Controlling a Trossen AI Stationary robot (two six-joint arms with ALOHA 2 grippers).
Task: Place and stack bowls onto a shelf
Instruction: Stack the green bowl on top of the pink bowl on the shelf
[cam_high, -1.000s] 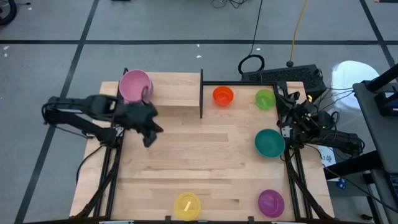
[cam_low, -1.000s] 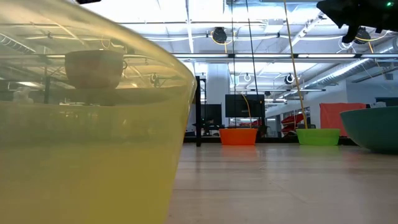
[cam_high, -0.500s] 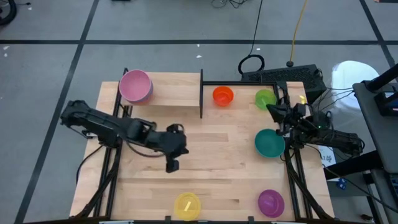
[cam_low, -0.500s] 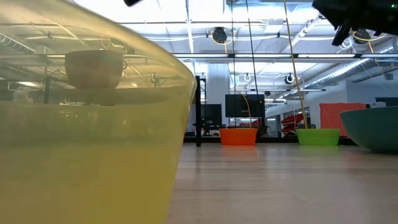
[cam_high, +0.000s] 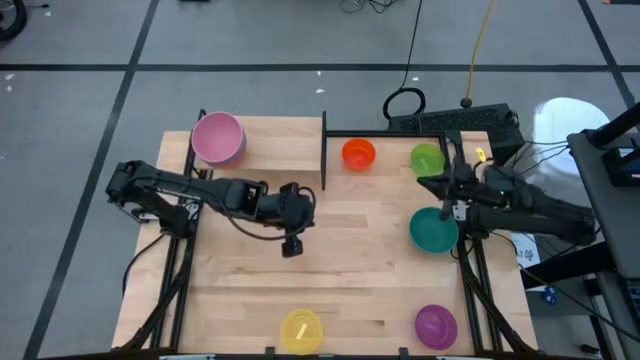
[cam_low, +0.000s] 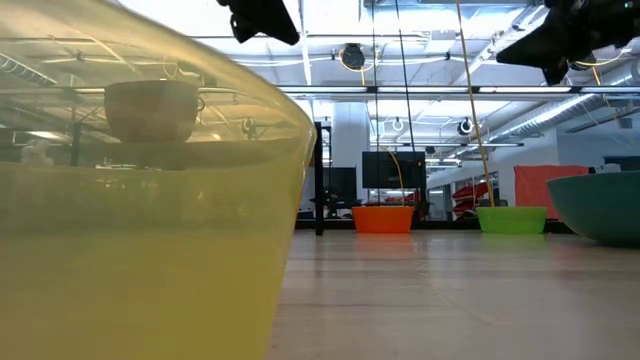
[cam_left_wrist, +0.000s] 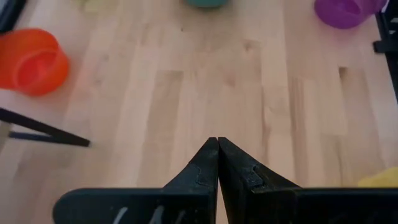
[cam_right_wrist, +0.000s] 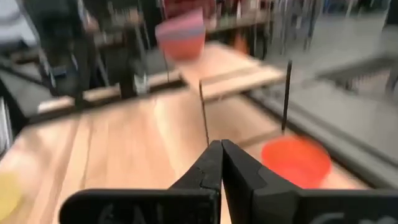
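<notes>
A: Going from the left edge: where do the bowls sit?

B: The pink bowl (cam_high: 217, 137) is on the shelf (cam_high: 283, 150) at the far left corner of the surface (cam_high: 350, 260), with what looks like a blue rim under it. The yellow bowl (cam_high: 301, 329) sits at the near edge. The left gripper (cam_high: 292, 245) hangs over the middle, jaws pressed together, holding nothing.

A: And past the black upright (cam_high: 324, 152)?

B: The orange bowl (cam_high: 358, 153) and green bowl (cam_high: 426, 158) are along the far edge, the teal bowl (cam_high: 433, 229) by the right edge, the purple bowl (cam_high: 435, 324) in the near right corner. The right gripper (cam_high: 424, 183) hovers between green and teal, also closed and empty.

A: So what makes the next pick go well?

B: I'd say open the jaws before descending, straddle one wall of a bowl at the rim, and lift straight up. Then carry it clear over the upright and lower it centred into the pink one so it nests.
</notes>
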